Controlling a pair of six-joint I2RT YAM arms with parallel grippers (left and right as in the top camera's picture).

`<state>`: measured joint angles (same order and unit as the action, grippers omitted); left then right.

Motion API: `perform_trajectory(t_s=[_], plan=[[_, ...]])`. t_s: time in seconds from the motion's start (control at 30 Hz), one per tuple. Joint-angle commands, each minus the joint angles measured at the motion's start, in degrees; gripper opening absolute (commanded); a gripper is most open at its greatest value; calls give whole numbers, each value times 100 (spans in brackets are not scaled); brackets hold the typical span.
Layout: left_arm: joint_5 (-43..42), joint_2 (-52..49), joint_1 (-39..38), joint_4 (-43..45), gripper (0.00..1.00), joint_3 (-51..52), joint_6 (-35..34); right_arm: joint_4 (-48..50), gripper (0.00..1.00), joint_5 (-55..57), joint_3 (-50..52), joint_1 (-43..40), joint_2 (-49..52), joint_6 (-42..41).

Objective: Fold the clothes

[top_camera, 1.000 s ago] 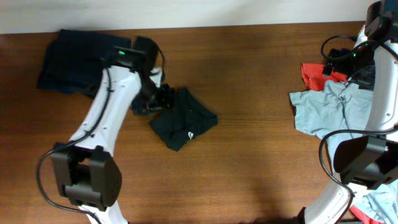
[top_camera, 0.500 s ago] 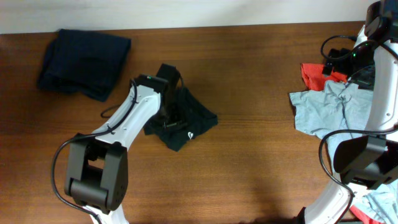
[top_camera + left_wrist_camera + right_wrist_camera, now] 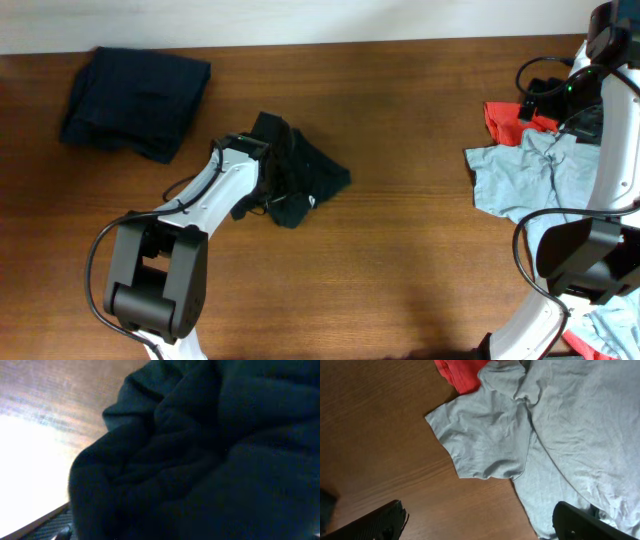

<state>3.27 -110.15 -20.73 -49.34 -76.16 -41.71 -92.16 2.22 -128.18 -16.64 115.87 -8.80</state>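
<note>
Black T-shirt (image 3: pixel 308 178): bunched, pressed under left gripper (image 3: pixel 272 190), filling its camera; fingers hidden, spread wide. Right gripper (image 3: pixel 480 517): wide apart, empty, over blue-grey T-shirt (image 3: pixel 560 435).

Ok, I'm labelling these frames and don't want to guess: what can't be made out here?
Left pincer: overhead, lost against the black T-shirt; the left wrist view shows mostly dark cloth, so its fingers are hard to make out.
Red-orange shirt: overhead, mostly under the light blue-grey shirt and the right arm.
Cloth at bottom right: overhead, cut off by the frame edge.
</note>
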Motion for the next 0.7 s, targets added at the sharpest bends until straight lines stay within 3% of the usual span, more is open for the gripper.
perform_trajectory(t_s=[0.0,0.03,0.1,0.23,0.33,0.5,0.67], plan=[[61,50,2,76,75,37,-68,0,99,-26,26,7,-15,-31],[61,50,4,81,53,37,-68,0,99,-26,26,7,-15,-31],[59,50,4,81,23,37,-68,0,99,-24,26,7,-15,-31],[59,50,4,179,1,37,-68,0,99,-24,26,7,-15,-31],[17,57,2,404,0,35,111,0,99,-26,26,7,-15,-31],[-1749,94,4,1690,0,-170,1965,0,99,-26,26,7,-15,-31],[-3495,105,4,3359,0,-446,2076,0,99,-26,26,7,-15,-31]])
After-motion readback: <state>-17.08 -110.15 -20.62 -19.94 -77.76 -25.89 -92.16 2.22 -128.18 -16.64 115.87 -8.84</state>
